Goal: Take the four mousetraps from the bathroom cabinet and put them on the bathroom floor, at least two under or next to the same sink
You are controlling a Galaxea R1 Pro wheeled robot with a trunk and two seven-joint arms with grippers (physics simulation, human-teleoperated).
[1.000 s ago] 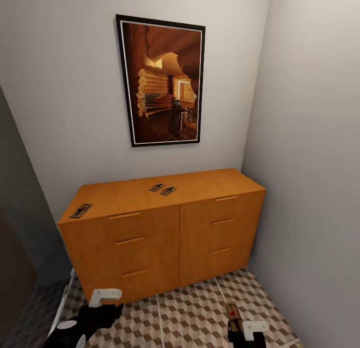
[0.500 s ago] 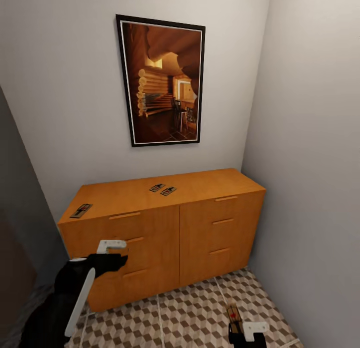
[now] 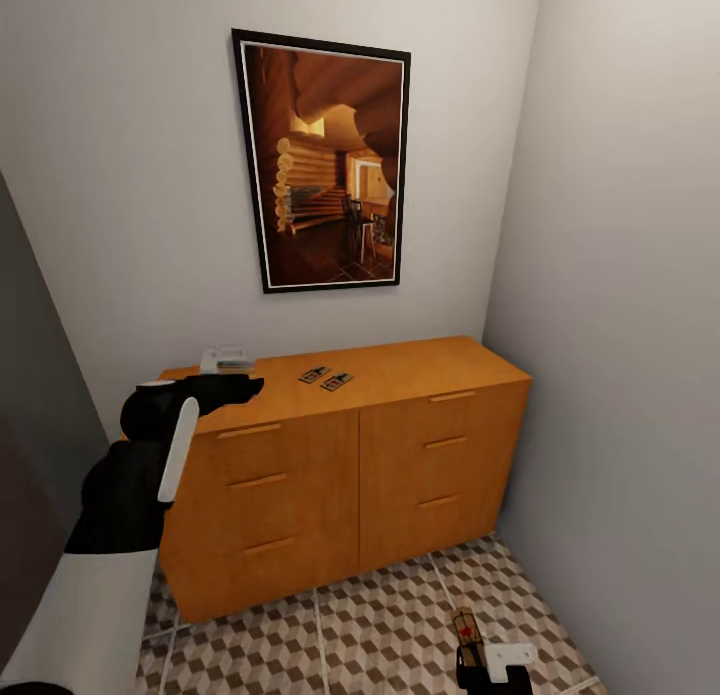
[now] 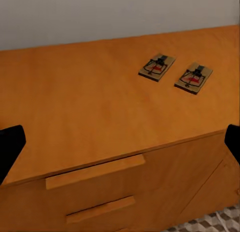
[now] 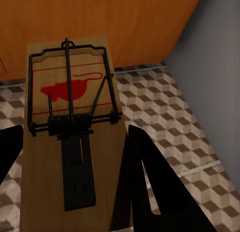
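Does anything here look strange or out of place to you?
Nothing looks damaged or spilled. The one odd sight is the mousetraps: two lie side by side, slightly askew, on top of the cabinet, and a third mousetrap sits between the fingers of the right gripper, low above the tiled floor.

surface: cabinet [image 3: 400,375] top | on it: two mousetraps [image 4: 158,66] [image 4: 194,77] side by side, near the back edge
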